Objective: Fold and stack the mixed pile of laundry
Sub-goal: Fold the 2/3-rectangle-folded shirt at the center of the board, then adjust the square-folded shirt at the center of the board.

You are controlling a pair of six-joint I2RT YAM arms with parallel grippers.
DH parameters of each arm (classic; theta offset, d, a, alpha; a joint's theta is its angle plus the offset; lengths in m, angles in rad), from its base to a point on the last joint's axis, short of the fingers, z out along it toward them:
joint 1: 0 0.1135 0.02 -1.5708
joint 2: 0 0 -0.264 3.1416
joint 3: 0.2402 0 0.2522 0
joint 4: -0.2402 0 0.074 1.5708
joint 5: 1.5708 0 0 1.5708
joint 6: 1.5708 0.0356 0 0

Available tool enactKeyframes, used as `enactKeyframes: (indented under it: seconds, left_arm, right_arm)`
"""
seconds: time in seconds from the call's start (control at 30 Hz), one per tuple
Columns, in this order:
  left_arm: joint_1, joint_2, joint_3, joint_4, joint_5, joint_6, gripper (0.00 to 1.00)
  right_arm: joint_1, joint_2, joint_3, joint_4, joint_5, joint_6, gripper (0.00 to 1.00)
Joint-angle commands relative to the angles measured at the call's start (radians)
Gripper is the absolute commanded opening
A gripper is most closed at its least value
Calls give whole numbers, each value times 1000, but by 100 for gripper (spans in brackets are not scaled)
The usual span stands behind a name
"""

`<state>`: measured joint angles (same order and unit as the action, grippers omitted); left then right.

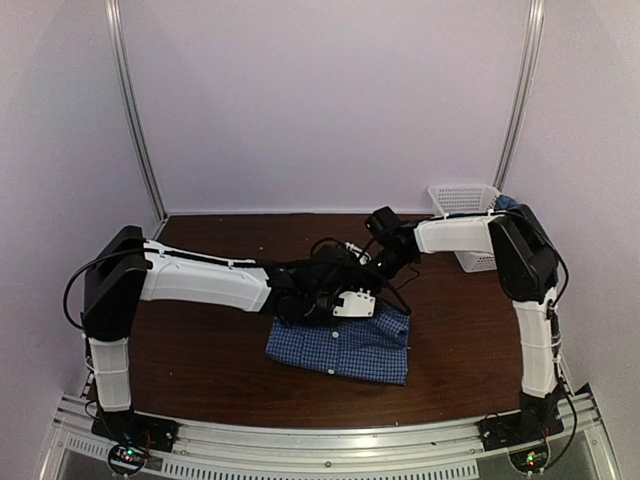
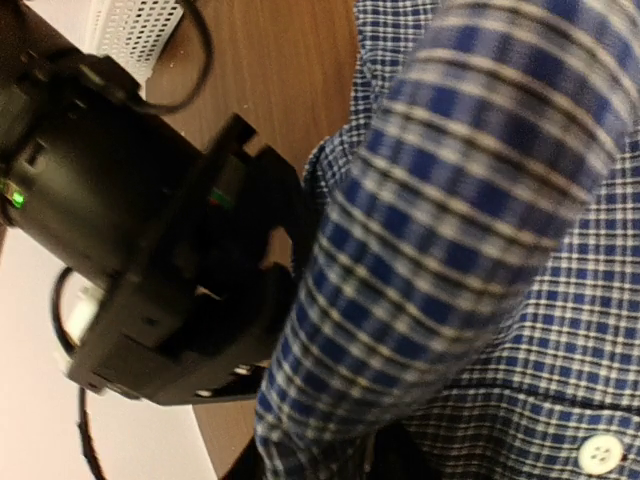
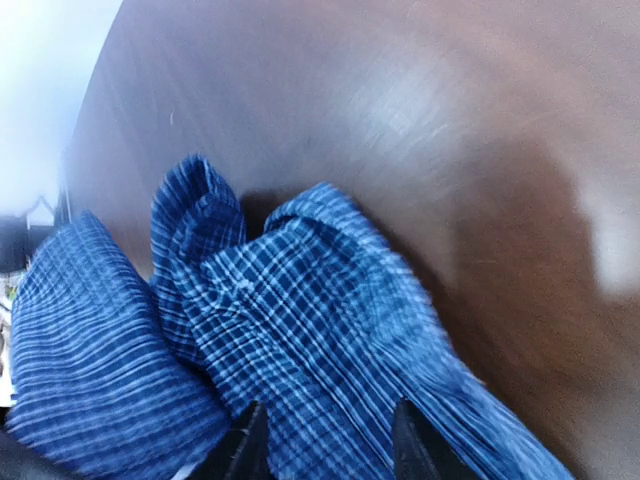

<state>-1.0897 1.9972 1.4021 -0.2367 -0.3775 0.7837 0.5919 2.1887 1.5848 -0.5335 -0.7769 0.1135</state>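
The blue-and-white checked shirt (image 1: 340,345) lies folded into a rough rectangle on the table's middle, its back edge bunched under both grippers. My left gripper (image 1: 350,300) sits low over that back edge. In the left wrist view a fold of the shirt (image 2: 470,200) drapes right in front of the lens and hides the fingers. My right gripper (image 3: 328,445) hovers at the same edge, its two fingertips (image 3: 245,445) apart, with shirt cloth (image 3: 300,330) lying between them, not pinched. A bit of teal-blue cloth (image 1: 507,203) shows at the basket's right rim.
A white lattice basket (image 1: 462,200) stands at the back right corner, against the right arm's elbow. The right gripper's black body (image 2: 150,250) is close beside the left wrist camera. Brown tabletop (image 1: 200,350) surrounds the shirt; white walls enclose three sides.
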Motion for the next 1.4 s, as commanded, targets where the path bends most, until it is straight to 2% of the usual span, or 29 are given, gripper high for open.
enactKeyframes:
  seconds: [0.0,0.07,0.13,0.23,0.3,0.43,0.5,0.63,0.8,0.97,1.13,1.2,1.23,1.3,1.37]
  left_arm:
    - [32,-39,19,118,-22,-21,41]
    - [53,-72,39,81,38,-66,45]
    - [92,-125,40,55,100,-144,55]
    - [182,-206,22,1,248,-288,60]
    - [251,-259,-27,7,346,-409,66]
    - [350,-316,-136,37,419,-629,68]
    - [415,-321,-183,29,508,-741,68]
    - [533,-361,-377,221,764,-934,70]
    - [565,-343,-483,401,896,-1027,71]
    - [567,-263,-482,491,956,-1075,71]
    - [567,-182,-438,521,991,-1091,67]
    - [567,-167,-430,529,990,-1098,66]
    - [567,-163,-430,535,988,-1102,66]
    - [567,-153,-427,544,985,-1110,65]
    - [567,-141,-424,546,976,-1116,64]
  right_arm:
    - [-88,-203,40,-8,75,53,47]
    - [-128,-271,27,0,87,72,51]
    - [-167,-343,-4,10,100,90,54]
    - [-213,-442,-91,38,96,110,68]
    - [-221,-494,-160,41,98,102,69]
    - [-223,-560,-338,94,102,109,69]
    - [-224,-567,-433,133,94,120,68]
    - [-222,-576,-535,179,85,124,67]
    - [-223,-570,-574,189,45,103,73]
    - [-213,-548,-571,199,-9,95,74]
    - [-199,-487,-542,132,44,58,71]
    - [-191,-460,-533,105,71,51,65]
    - [-187,-449,-535,99,80,48,56]
    - [-176,-435,-546,103,112,53,31]
    - [-172,-409,-557,109,132,58,14]
